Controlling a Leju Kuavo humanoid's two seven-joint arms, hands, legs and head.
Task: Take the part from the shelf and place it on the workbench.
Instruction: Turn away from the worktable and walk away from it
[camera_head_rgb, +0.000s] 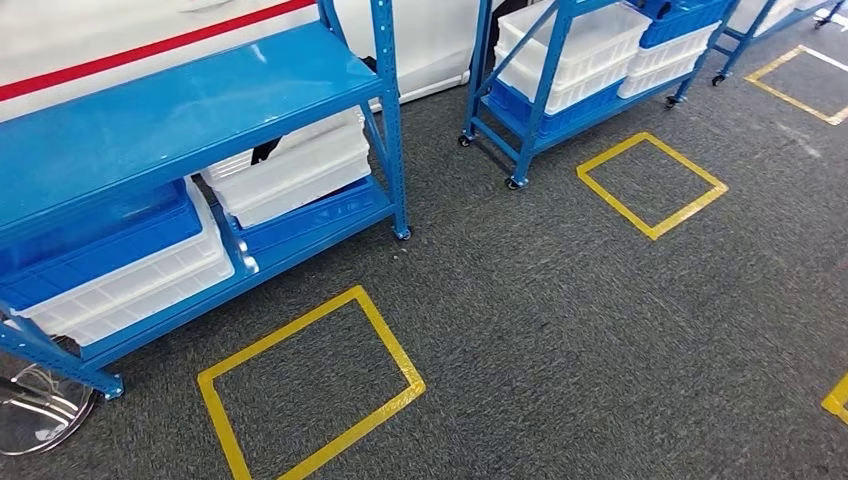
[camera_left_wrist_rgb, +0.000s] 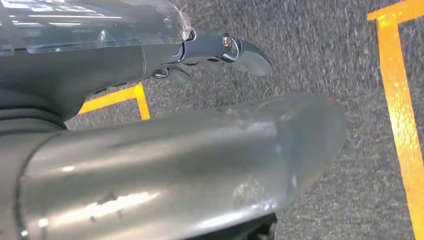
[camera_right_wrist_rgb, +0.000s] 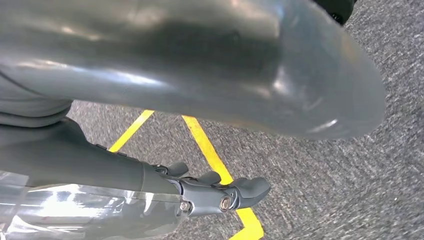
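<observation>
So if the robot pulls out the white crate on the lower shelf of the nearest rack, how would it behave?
The white crate looks like rigid plastic, so it would probably keep its shape and slide easily on the smooth blue shelf. It is wide and shallow, so one hand would likely tilt it. Its contents are hidden, so its weight is uncertain.

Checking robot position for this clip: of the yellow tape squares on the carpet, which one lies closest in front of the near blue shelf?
The yellow tape square at bottom centre, just before the near blue shelf. The others lie farther right, by the wheeled rack.
</observation>
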